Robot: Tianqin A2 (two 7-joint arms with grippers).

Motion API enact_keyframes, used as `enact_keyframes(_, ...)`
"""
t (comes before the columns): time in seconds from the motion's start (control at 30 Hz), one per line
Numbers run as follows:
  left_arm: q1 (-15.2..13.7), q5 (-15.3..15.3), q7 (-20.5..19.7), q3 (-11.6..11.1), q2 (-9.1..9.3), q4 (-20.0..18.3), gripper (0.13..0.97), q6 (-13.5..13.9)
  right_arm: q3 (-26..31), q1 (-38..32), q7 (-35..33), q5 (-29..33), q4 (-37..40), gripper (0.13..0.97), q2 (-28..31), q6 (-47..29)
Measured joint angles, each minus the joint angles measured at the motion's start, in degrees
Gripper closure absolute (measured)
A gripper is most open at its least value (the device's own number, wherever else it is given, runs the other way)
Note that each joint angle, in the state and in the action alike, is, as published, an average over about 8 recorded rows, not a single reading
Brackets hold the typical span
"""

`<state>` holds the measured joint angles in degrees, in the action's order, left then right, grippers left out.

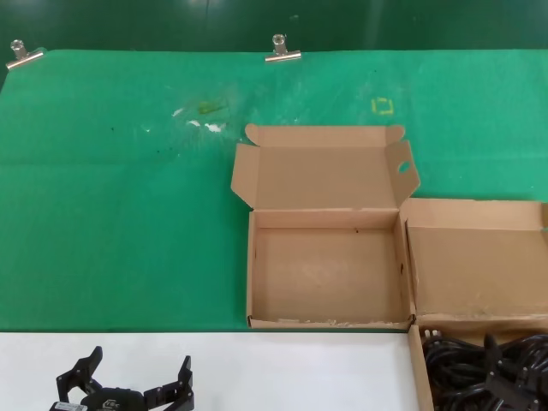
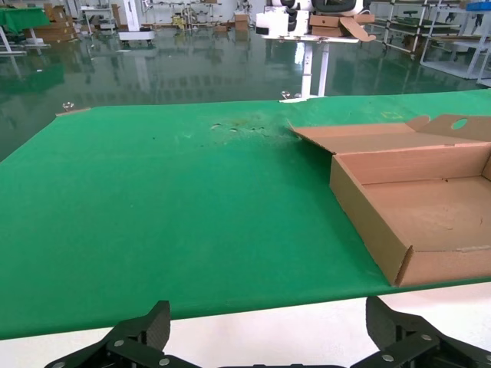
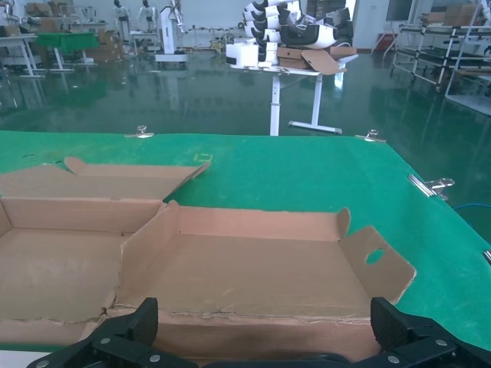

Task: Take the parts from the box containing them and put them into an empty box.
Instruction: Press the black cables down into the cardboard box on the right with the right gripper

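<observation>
The empty box (image 1: 325, 278) lies open at the table's middle front, its lid (image 1: 321, 175) folded back with a round hole in the right flap. To its right stands the box containing the parts (image 1: 417, 372), with its lid panel (image 1: 475, 265) laid back. Black looped cables, the parts (image 1: 454, 368), lie inside it at the lower right. My right gripper (image 1: 514, 377) hovers open over those cables; in the right wrist view the right gripper (image 3: 265, 326) faces the lid panel (image 3: 253, 268). My left gripper (image 1: 139, 366) waits open at the lower left, and the left gripper (image 2: 268, 326) holds nothing.
A green mat (image 1: 120, 223) covers the table, ending at a white front strip (image 1: 282, 368). Two metal clips (image 1: 282, 50) pin the mat's far edge. White smudges (image 1: 205, 125) mark the mat behind the empty box.
</observation>
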<state>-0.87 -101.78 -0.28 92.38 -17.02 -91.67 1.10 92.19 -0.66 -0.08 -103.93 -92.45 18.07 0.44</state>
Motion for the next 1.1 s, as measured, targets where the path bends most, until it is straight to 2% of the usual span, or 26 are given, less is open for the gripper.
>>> enact_keyframes(0.3, 0.0, 0.0, 0.0, 0.0, 0.0, 0.0, 0.243, 0.0, -1.08, -0.13, -0.94, 0.66, 0.4, 0.129, -0.91, -0.87)
enact_keyframes(0.57, 0.0, 0.0, 0.0, 0.0, 0.0, 0.0, 0.397, 0.0, -4.18, -0.96, -4.14, 0.92, 0.7, 0.129, -1.91, -5.12)
enact_keyframes(0.6, 0.0, 0.0, 0.0, 0.0, 0.0, 0.0, 0.397, 0.0, -4.6, -1.22, -4.77, 0.73, 0.57, 0.129, -1.58, -6.2)
enact_keyframes(0.87, 0.0, 0.0, 0.0, 0.0, 0.0, 0.0, 0.611, 0.0, -7.33, -3.68, -11.95, -3.02, -1.67, 0.129, 5.28, -20.26)
enact_keyframes(1.0, 0.0, 0.0, 0.0, 0.0, 0.0, 0.0, 0.611, 0.0, -8.51, -4.57, -16.7, -6.33, -2.63, 0.129, 9.83, -29.67)
enact_keyframes(1.1, 0.0, 0.0, 0.0, 0.0, 0.0, 0.0, 0.678, 0.0, -9.01, -5.34, -19.91, -8.37, -2.72, 0.129, 13.63, -36.55)
